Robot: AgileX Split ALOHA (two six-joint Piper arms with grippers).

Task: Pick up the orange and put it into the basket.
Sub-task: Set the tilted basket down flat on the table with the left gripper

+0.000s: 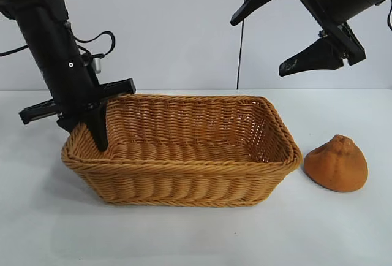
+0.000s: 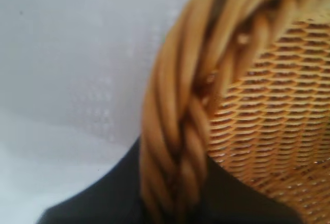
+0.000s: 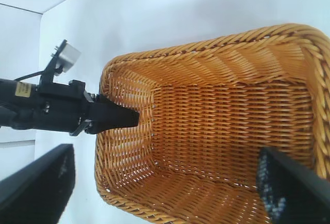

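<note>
The orange [image 1: 337,163], dull and lumpy with a pointed top, lies on the white table just right of the basket [image 1: 184,189]. It does not show in either wrist view. My left gripper [image 1: 98,136] is at the basket's left end, and its jaws straddle the braided rim [image 2: 172,131] and close on it. It also shows in the right wrist view [image 3: 111,116]. My right gripper [image 1: 260,45] hangs high above the basket's right end, open and empty. The right wrist view looks down between its fingers [image 3: 36,188] into the empty basket [image 3: 206,53].
The white table [image 1: 343,235] runs all round the basket, with a pale wall behind. A cable [image 1: 101,36] loops off the left arm.
</note>
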